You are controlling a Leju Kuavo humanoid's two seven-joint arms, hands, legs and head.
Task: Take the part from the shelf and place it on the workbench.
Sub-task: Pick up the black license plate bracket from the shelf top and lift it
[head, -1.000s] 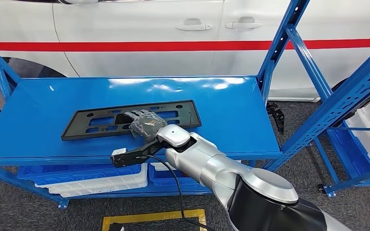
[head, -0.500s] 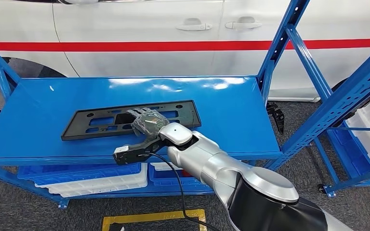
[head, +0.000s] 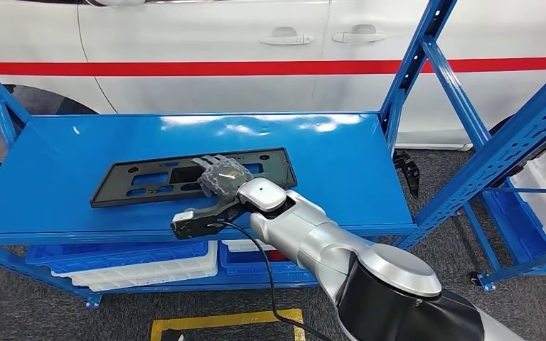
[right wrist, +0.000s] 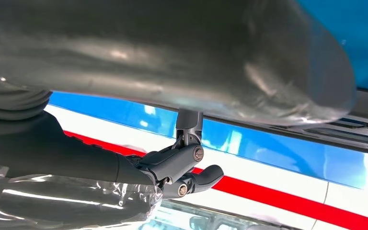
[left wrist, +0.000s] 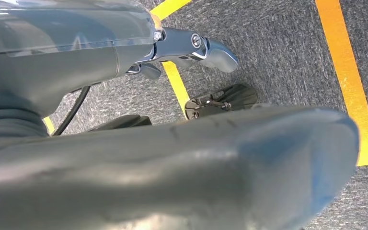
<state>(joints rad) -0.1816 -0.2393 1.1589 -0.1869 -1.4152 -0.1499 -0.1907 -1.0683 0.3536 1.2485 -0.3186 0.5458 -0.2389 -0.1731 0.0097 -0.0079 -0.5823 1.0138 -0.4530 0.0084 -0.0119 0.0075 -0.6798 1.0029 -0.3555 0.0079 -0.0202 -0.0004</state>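
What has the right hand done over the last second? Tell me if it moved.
Yes. The right hand crept right and slightly farther back over the flat black plastic frame part, which lies in the same place on the blue metal shelf.

Matt blk plastic part [head: 158,179] on glossy blue metal shelf [head: 341,160].

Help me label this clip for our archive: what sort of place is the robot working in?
Probably a car workshop or assembly area. A white car with a red stripe stands behind blue steel shelving, a black plastic part lies on the shelf under the right robot hand, and storage bins sit below.
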